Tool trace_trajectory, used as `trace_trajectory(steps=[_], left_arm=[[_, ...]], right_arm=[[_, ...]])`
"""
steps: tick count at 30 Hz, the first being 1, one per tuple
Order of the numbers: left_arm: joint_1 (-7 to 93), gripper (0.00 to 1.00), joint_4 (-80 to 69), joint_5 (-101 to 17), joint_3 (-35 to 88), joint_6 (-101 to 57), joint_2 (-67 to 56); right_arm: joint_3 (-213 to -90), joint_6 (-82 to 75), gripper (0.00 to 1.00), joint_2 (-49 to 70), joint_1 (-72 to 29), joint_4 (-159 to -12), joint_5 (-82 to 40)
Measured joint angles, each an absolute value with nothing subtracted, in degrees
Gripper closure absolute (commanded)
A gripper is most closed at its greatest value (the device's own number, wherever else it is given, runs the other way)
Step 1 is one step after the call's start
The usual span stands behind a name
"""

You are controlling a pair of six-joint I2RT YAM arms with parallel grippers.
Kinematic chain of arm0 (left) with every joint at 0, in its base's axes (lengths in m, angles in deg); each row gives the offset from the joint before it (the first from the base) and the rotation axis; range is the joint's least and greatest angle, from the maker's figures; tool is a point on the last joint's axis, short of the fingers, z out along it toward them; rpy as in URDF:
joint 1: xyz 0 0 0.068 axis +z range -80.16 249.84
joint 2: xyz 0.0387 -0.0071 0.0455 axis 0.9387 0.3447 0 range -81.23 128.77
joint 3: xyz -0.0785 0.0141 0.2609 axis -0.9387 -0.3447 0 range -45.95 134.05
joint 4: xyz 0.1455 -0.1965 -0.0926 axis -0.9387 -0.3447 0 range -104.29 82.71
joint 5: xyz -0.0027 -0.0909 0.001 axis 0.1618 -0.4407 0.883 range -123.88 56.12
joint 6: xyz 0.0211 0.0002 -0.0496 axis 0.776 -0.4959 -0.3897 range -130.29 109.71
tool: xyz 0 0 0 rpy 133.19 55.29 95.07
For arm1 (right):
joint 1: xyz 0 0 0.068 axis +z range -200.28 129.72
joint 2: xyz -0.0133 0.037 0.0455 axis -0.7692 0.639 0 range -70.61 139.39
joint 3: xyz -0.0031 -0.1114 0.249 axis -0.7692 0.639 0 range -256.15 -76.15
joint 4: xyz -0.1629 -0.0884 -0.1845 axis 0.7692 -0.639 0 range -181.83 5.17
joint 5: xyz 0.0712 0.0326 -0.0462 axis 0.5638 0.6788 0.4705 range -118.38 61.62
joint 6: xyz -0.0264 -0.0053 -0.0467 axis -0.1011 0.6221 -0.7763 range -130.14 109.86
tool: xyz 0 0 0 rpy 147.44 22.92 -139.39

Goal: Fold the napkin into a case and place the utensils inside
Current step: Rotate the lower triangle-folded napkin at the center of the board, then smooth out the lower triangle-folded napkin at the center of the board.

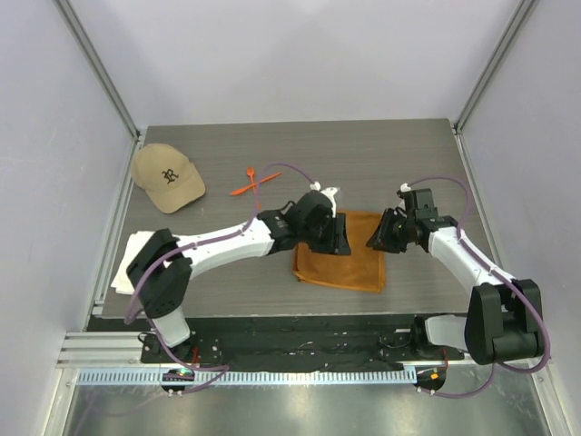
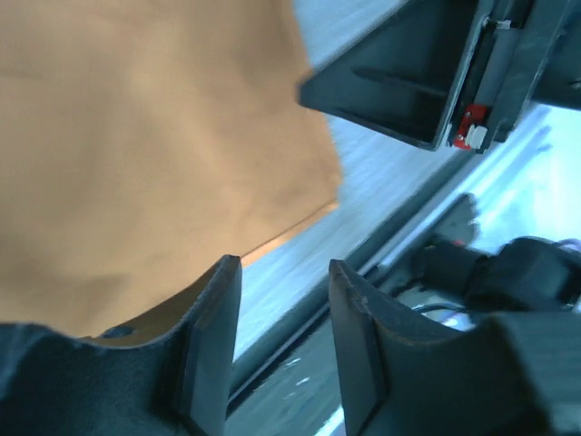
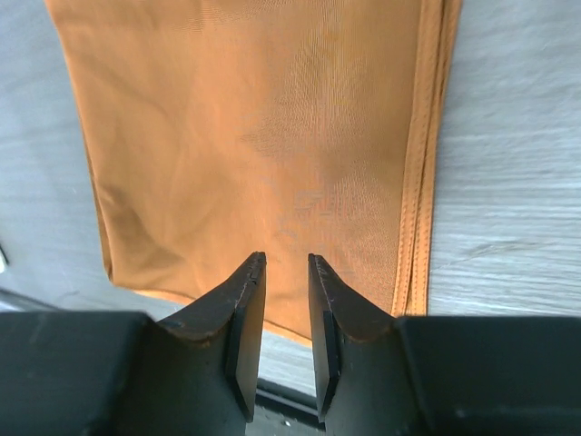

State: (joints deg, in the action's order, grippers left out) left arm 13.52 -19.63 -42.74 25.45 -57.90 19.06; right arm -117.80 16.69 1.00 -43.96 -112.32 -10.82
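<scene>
Napkin, place: the napkin (image 1: 349,262) lies flat on the bench (image 1: 408,173), close to the near edge and right of its middle, between the two arms.
Napkin, handling: judged thin, light and limp. It should crease easily, slide on the smooth bench top and sag if lifted by one point.
Napkin, hold: best taken at a corner or along the stitched hem, both layers pinched together. A grip on the top layer alone would likely peel the fold open.
Napkin, look: rust-orange, fine weave, faint sheen. In the right wrist view two hemmed edges lie stacked along one side, so it is folded at least once. The outline is a broad rectangle, not yet a narrow sleeve.
Left fingers: the left fingers (image 2: 213,336) stand apart with nothing between them, over the napkin's left part. Cloth shows beyond one finger, but the gap itself looks out on bare bench.
Right fingers: the right fingers (image 3: 241,318) hang just above the napkin's right edge. Only a narrow gap separates them, and no cloth is caught in it.
Towel: a white towel (image 1: 127,268) sits at the near left corner, partly under the left arm.
Utensils: the utensils (image 1: 255,182) are two bright-orange pieces lying crossed, farther back and left of centre, well apart from the napkin. They are not yet inside anything.
Cap: a tan cap (image 1: 168,178) rests near the far left corner.
</scene>
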Motion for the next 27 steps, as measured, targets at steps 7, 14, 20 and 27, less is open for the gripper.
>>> trace_trajectory(steps=[7, 14, 20, 27], left_arm=[[17.78, 0.44, -34.95, -38.04, 27.83, -45.47, 15.23], [20.73, 0.44, -42.51, -37.34, 27.31, -40.94, 15.91], [20.71, 0.49, -43.25, -37.37, 26.96, -39.83, 18.49], [20.71, 0.52, -43.25, -39.07, 25.76, -39.85, 20.94]], right_arm=[[-117.17, 16.28, 0.69, 3.32, -41.47, -112.3, -8.57], [-116.68, 16.32, 0.69, 3.41, -38.8, -111.51, -7.97], [-115.15, 16.32, 0.69, 3.41, -38.38, -111.01, -7.84], [-114.8, 16.34, 0.69, 3.38, -38.19, -110.94, -7.82]])
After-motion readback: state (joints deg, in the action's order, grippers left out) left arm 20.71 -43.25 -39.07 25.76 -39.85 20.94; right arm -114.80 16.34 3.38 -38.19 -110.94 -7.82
